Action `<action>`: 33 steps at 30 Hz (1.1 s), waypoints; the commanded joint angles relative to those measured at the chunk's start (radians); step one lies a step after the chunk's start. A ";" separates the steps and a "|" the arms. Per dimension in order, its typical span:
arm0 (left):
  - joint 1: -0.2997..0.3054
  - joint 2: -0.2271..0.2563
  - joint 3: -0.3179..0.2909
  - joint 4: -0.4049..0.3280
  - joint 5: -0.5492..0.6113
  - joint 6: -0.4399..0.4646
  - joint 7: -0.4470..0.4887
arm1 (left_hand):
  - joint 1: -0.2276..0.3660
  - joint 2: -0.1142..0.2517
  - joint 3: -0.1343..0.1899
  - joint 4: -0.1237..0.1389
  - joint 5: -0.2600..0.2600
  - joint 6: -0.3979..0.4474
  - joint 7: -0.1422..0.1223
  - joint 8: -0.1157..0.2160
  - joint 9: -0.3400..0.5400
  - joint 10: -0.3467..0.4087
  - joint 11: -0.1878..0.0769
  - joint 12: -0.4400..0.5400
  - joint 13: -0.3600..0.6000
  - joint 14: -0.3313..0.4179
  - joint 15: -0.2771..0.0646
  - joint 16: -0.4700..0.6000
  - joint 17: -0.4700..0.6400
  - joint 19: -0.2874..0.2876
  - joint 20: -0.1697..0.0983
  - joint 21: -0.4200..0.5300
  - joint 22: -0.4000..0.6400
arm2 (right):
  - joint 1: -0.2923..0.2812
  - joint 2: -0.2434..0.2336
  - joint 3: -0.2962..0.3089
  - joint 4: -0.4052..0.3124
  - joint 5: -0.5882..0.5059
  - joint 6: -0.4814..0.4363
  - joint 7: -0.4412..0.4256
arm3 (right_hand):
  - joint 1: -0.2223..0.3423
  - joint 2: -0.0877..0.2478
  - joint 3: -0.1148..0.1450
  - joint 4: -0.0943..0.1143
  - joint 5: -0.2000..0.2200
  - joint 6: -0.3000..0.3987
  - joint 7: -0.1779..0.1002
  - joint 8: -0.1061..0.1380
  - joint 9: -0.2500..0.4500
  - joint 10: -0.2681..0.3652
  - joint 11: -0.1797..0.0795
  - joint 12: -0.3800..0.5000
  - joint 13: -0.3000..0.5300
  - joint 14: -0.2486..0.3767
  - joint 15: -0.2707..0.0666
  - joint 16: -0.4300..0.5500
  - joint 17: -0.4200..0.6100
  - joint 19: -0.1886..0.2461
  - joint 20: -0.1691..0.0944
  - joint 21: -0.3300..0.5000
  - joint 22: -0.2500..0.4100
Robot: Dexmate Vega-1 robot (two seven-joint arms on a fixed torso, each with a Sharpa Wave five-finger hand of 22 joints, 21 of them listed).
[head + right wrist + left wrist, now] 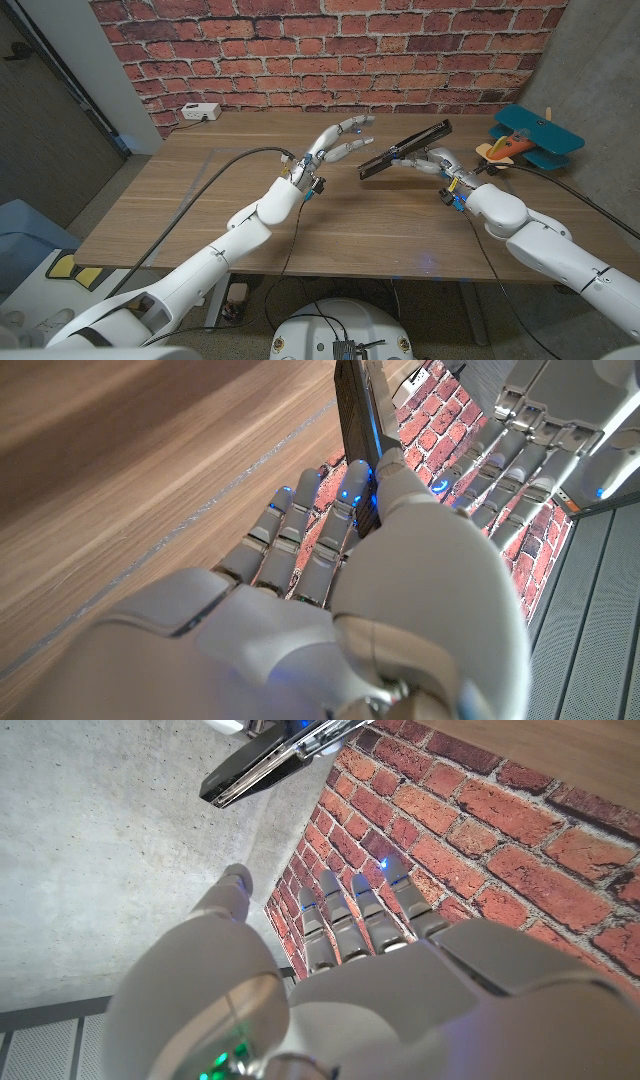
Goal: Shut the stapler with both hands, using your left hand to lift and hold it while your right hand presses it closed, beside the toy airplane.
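Note:
The black stapler (405, 150) hangs tilted above the table, right of middle, its far end higher. My right hand (440, 162) grips it from the right side; the right wrist view shows thumb and fingers closed around the stapler (355, 420). My left hand (338, 142) is raised just left of the stapler's lower end, fingers spread, not touching it. In the left wrist view the stapler (270, 755) floats beyond my left hand (340, 960). The blue and orange toy airplane (530, 138) stands at the table's far right, beside my right hand.
A white socket box (200, 112) sits at the table's back left by the brick wall. Black cables run along both arms over the wooden table (200, 200). A concrete wall stands behind the airplane.

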 commanded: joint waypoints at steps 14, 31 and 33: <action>-0.058 0.004 0.033 -0.051 0.114 0.027 -0.009 | 0.012 0.030 -0.028 0.002 0.018 0.025 -0.061 0.022 -0.041 -0.002 -0.021 0.008 -0.025 -0.012 -0.086 0.008 -0.035 0.002 -0.004 -0.042 0.001 | 0.019 0.004 -0.040 -0.081 -0.047 -0.096 -0.054 | 0.040 0.042 0.040 0.021 0.003 0.136 -0.003 -0.006 0.000 0.020 -0.003 0.009 -0.001 0.036 -0.182 0.002 0.018 0.016 -0.025 0.018 0.003; -0.096 -0.004 0.048 -0.055 0.134 0.056 -0.029 | -0.002 0.014 -0.051 0.005 0.022 -0.024 -0.013 0.009 -0.071 -0.003 -0.019 0.012 -0.033 0.019 -0.115 0.025 -0.048 0.019 -0.020 -0.066 0.001 | 0.064 0.004 -0.073 -0.085 -0.080 -0.120 -0.031 | 0.040 0.040 0.045 0.017 0.001 0.137 -0.003 -0.011 0.004 0.020 -0.005 0.009 -0.003 0.038 -0.182 -0.012 0.022 0.016 -0.025 0.029 0.003; -0.098 -0.001 0.050 -0.059 0.132 0.062 -0.038 | -0.006 0.007 -0.057 0.005 0.022 -0.024 -0.011 0.010 -0.073 -0.009 -0.019 0.010 -0.034 0.022 -0.111 0.027 -0.049 0.021 -0.022 -0.068 0.001 | 0.070 0.004 -0.077 -0.083 -0.082 -0.124 -0.026 | 0.040 0.040 0.045 0.017 0.001 0.138 -0.003 -0.012 0.004 0.021 -0.005 0.009 -0.004 0.039 -0.182 -0.015 0.023 0.015 -0.024 0.030 0.004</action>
